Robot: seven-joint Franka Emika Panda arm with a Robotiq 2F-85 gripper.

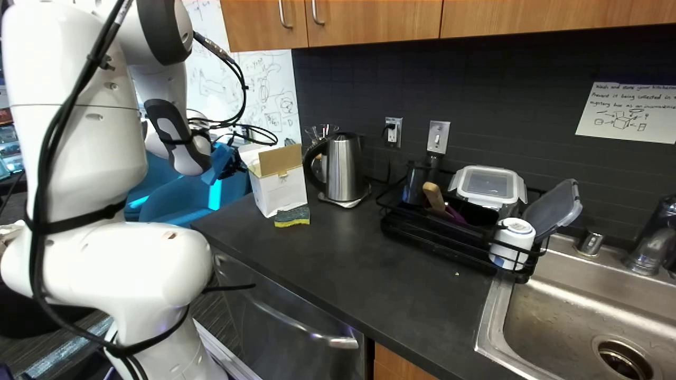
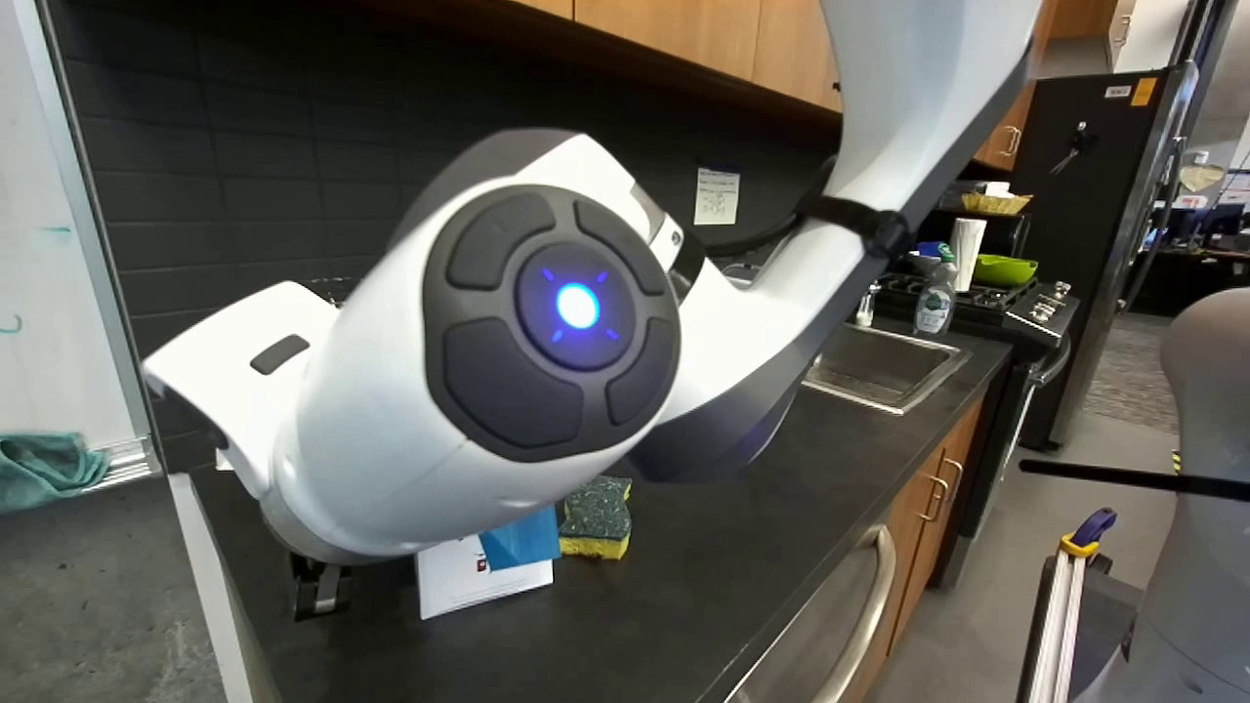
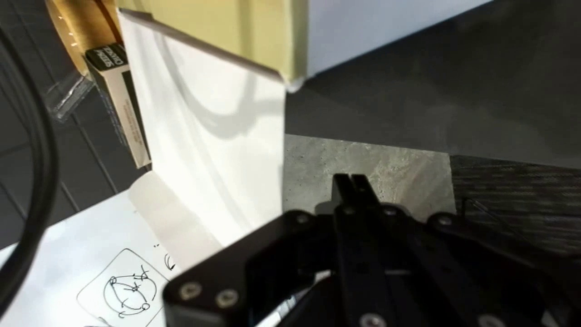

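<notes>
Far left in an exterior view, here's the white arm [image 1: 100, 158], towering in front of a blue chair [image 1: 174, 203] and a scribbled whiteboard [image 1: 264, 89]. Out at its wrist sits the gripper [image 3: 350, 176], and the wrist view settles it: fingers together, tip against tip! Right next to it, the white box [image 1: 280, 192] stands upright near the end of the dark counter [image 1: 338, 264], its top open; a white flap [image 3: 218, 122] spreads just beside those fingers, a gap showing between. At the box's foot lies the sponge [image 1: 292, 216], dark green over yellow. Next along, a steel kettle [image 1: 343, 169], black handle toward the box. On to the black dish rack [image 1: 422, 240], and it's packed: wooden handle [image 1: 434, 196], pale-lidded container [image 1: 488, 187], white cup [image 1: 515, 237], grey lid [image 1: 554, 206] tilted at the end. Up high, a handwritten note [image 1: 628, 113]; bottom right, the steel sink [image 1: 494, 311] with its faucet [image 1: 655, 237].
</notes>
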